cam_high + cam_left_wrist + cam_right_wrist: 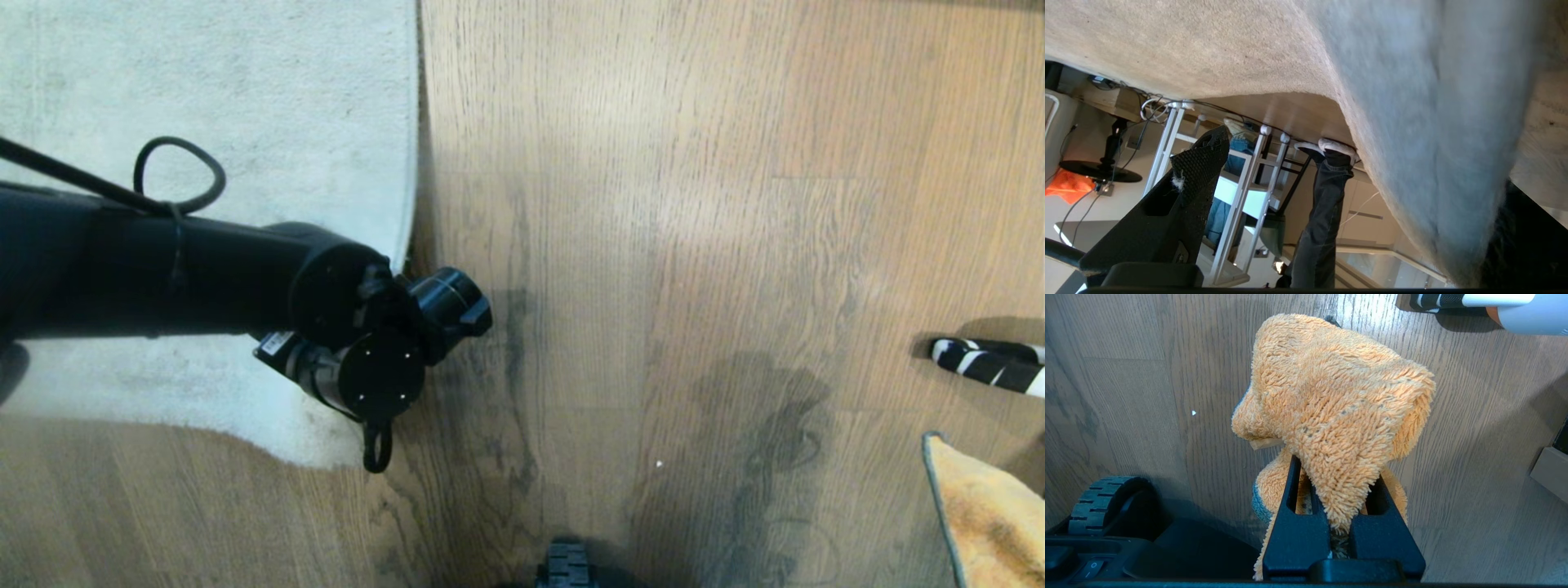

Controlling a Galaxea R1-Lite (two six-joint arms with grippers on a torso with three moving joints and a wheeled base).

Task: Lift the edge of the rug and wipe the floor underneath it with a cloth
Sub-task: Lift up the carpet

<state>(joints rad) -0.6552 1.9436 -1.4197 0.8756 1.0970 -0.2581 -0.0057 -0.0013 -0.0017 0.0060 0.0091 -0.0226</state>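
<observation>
The left gripper (1331,163), jaws spread wide, sits at the pale grey short-pile rug edge (408,204), around nine o'clock on the brown wood-grain plank floor (694,245). At four o'clock, the right gripper (1337,486) clenches the fuzzy orange-yellow microfibre cloth (1331,400).

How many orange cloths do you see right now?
1. The cloth is clamped in the right tool, above the floor; its corner shows at the head view's lower right edge. Others may lie out of view.
</observation>
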